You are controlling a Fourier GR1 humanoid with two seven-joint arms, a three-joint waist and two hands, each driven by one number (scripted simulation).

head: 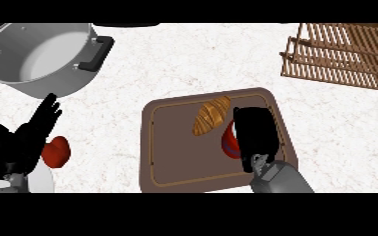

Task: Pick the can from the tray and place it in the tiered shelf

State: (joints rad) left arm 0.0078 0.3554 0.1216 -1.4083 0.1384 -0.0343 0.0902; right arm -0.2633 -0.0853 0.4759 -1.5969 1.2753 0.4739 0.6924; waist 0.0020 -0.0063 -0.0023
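White speckled table (170,65). Grey pot (48,57) upper left, wooden shelf (332,55) upper right, brown tray (177,145) lower centre with croissant (212,115). Right hand (258,135) over tray's right side, fingers curled round red can (229,141). Left hand (33,132) lower left, fingers straight, beside a red thing (56,151)

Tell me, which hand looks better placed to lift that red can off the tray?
The right hand: it sits over the can on the tray. The left hand rests far off at the left edge, fingers up.
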